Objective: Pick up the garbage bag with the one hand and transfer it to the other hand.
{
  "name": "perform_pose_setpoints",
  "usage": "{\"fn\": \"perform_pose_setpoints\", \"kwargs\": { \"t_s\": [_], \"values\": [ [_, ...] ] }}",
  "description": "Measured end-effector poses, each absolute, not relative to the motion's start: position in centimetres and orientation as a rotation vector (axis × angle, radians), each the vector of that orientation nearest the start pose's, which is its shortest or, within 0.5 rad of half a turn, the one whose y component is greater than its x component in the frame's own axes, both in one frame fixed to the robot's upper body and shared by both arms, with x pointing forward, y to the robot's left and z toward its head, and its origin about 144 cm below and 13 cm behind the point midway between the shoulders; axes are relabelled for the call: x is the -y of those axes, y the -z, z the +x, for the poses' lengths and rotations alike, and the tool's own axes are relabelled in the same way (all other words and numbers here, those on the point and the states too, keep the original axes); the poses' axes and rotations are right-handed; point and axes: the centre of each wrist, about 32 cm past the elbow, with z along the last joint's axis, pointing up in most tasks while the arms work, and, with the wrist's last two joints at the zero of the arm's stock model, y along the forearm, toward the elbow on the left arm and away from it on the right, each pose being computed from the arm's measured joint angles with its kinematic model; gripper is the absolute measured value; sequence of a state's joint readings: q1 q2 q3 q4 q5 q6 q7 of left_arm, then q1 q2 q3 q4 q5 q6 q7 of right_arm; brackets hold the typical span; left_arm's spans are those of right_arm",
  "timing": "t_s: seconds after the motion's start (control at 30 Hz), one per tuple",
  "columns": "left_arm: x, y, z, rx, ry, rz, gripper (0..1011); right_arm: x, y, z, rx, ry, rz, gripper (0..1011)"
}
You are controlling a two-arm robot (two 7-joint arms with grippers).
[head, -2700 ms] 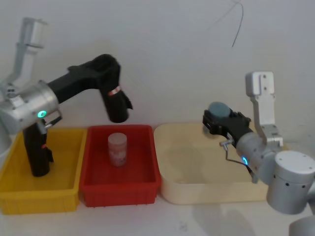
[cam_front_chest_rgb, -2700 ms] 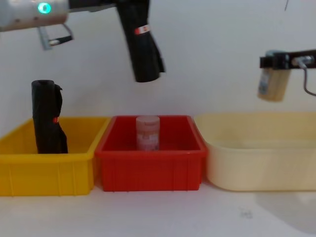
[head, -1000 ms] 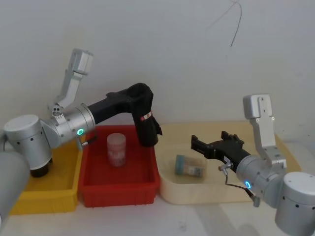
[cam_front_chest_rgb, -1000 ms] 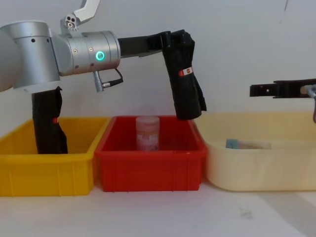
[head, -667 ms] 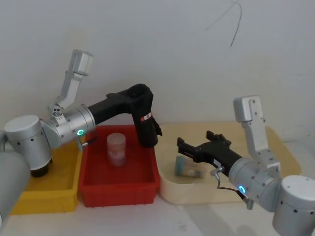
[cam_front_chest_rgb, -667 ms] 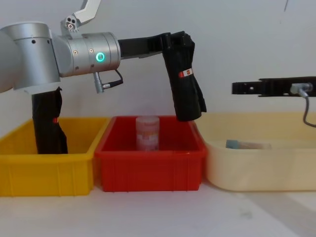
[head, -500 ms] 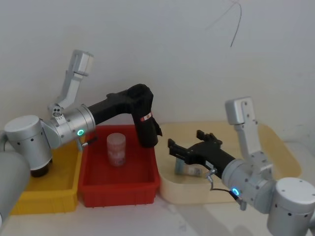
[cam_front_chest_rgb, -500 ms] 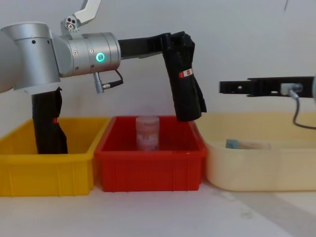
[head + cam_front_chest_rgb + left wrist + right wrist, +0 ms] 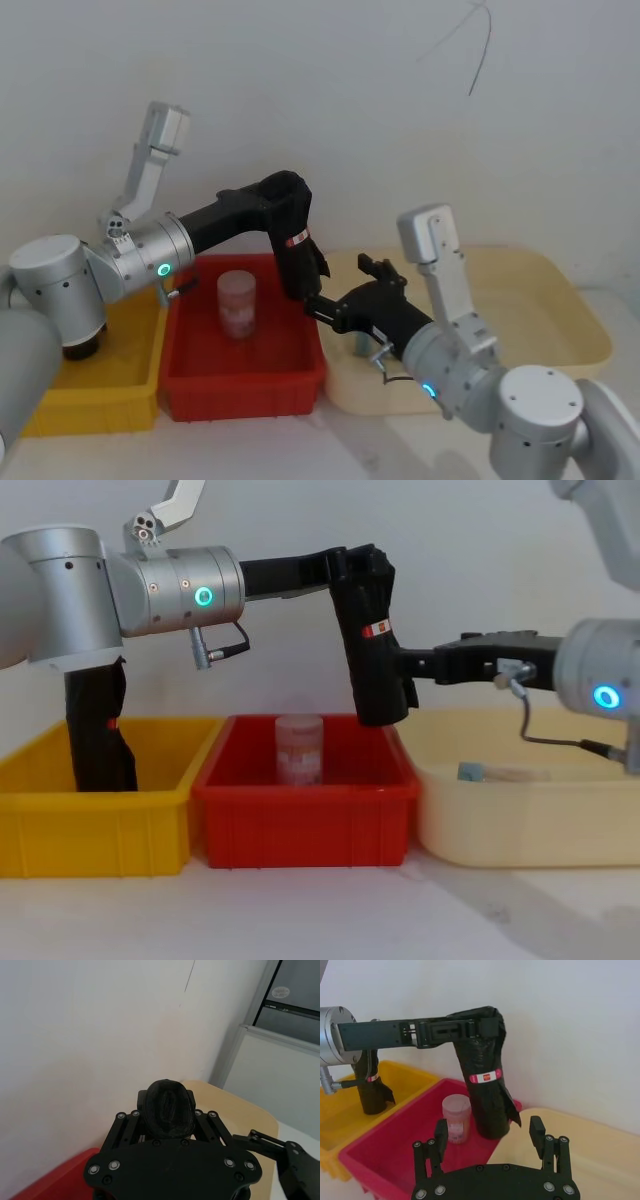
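Garbage bag [image 9: 375, 650] hangs in the air over the right rear corner of the red bin [image 9: 300, 820], beside the cream tub [image 9: 520, 825]. In the chest view its lower end is about level with the bin's rim. Its top is clamped in the left gripper [image 9: 352, 568], whose fingers cover part of that end. The right gripper [image 9: 489, 1132] reaches in from the tub side, fingers spread wide, tips right at the bag's lower half. Black against black, contact cannot be made out. The bag is a tall, narrow roll of crumpled black plastic, slightly tilted, with a small red-and-white label [image 9: 377, 629] and a loose flap near the bottom. Another black bundle [image 9: 98, 730] in the yellow bin [image 9: 100, 825] is partly hidden by the left arm.
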State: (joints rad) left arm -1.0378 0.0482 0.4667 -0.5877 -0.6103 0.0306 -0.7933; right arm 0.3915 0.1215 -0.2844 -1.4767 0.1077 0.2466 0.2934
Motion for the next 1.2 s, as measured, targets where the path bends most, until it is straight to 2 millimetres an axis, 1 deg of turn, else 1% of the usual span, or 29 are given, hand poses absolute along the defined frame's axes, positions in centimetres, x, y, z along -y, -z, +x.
{"fn": "perform_pose_setpoints", "kwargs": {
  "t_s": [0.17, 0.37, 0.77, 1.2],
  "values": [
    [-17.4, -129.2, 69.7, -0.120, -0.563, -0.152, 382, 16.4, -124.1, 55.7, 0.118, 1.036, -0.094, 1000],
    [-17.4, -129.2, 69.7, -0.120, -0.563, -0.152, 382, 15.3, -123.8, 56.4, 0.142, 1.051, -0.111, 1000],
    [-17.4, -129.2, 69.7, -0.121, -0.563, -0.152, 382, 13.9, -123.8, 57.5, 0.164, 1.068, -0.142, 1000],
    [-17.4, -129.2, 69.7, -0.121, -0.563, -0.152, 382, 12.6, -124.3, 58.7, 0.176, 1.078, -0.163, 1000]
  ]
}}
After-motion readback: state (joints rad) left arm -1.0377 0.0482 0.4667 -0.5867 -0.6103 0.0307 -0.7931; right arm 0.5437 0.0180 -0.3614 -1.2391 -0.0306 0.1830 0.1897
